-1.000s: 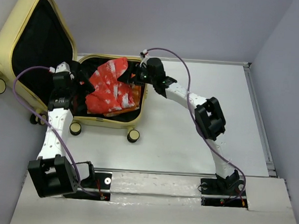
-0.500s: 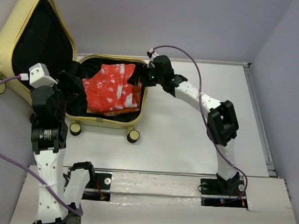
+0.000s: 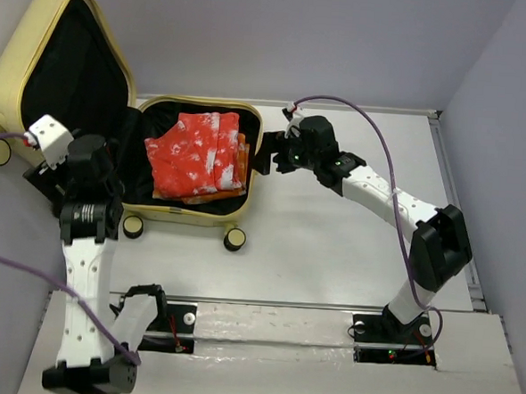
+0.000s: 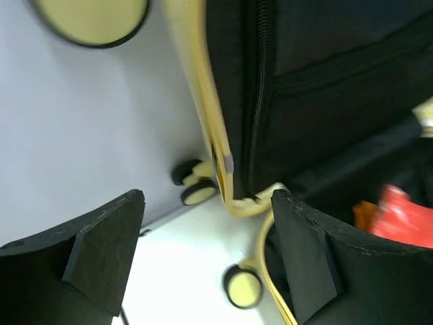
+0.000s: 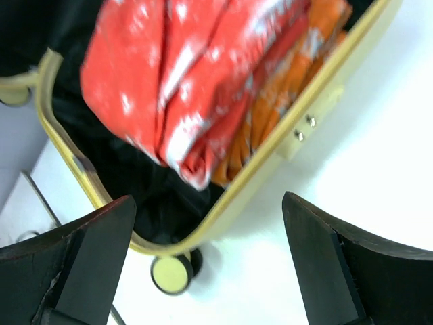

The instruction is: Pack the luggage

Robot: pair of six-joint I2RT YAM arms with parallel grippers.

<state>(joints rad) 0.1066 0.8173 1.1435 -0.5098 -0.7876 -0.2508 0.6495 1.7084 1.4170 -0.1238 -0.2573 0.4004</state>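
Small pale yellow luggage [image 3: 191,212] at the back left of the white bench [image 3: 331,246]. Lying open, with the lid [image 3: 12,67] tipped up and back to the left. Round corners, black inside. Black-and-cream wheels [image 3: 234,239] along the near side. In the lower half, a folded red cloth [image 3: 194,153] with white spots. Under it, an orange cloth [image 3: 241,164] peeking out on the right.

Left arm [image 3: 84,266] standing tall from its base, then bent at the top. Wrist just left of the luggage, close to where lid and lower half meet. Left fingers [image 4: 101,250] spread wide apart, holding nothing. Between them, in the left wrist view, only the yellow edge, the black lining and two wheels farther off.

Right arm [image 3: 388,200] stretched long and low from its base on the right. Elbow far out to the right, forearm reaching left across the bench. Right fingers [image 5: 88,264] just beside the right rim of the luggage, not touching it. Spread wide too, with nothing held.
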